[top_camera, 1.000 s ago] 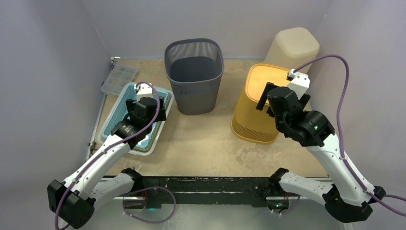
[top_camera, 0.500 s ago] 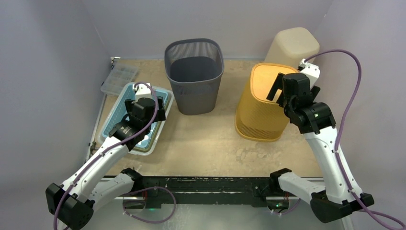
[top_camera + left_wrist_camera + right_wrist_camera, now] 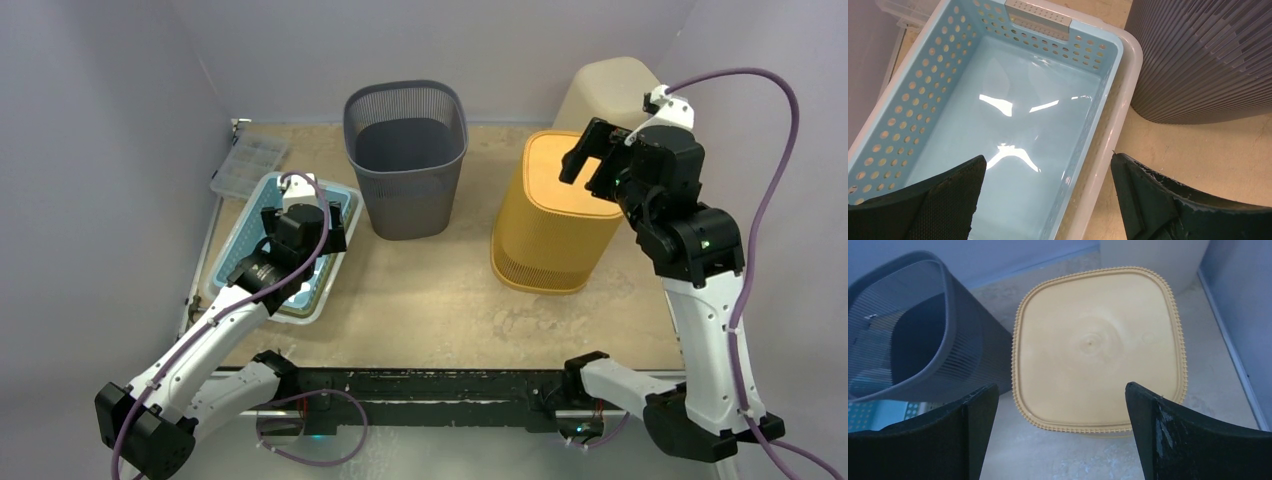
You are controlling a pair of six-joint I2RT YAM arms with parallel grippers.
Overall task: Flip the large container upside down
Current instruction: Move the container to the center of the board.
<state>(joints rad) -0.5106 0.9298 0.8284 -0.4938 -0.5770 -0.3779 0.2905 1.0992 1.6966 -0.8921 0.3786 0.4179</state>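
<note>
Bin point(image 3: 548, 225): stands base-up, so likely flipped. Right gripper point(image 3: 590, 165): hangs above bin, spread wide, holding nothing. Left gripper point(image 3: 1048, 165): gapes idle, well left of bin.

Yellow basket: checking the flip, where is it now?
Top view: the yellow basket stands bottom-up on the right, right of the grey bin, in front of the beige container, right gripper above.

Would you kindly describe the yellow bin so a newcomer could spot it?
On the table, right of the grey mesh bin, stands the yellow bin. Unlike that open-topped neighbour and the smooth beige bin behind it, it is ribbed, mustard-coloured and shows a closed flat top.
</note>
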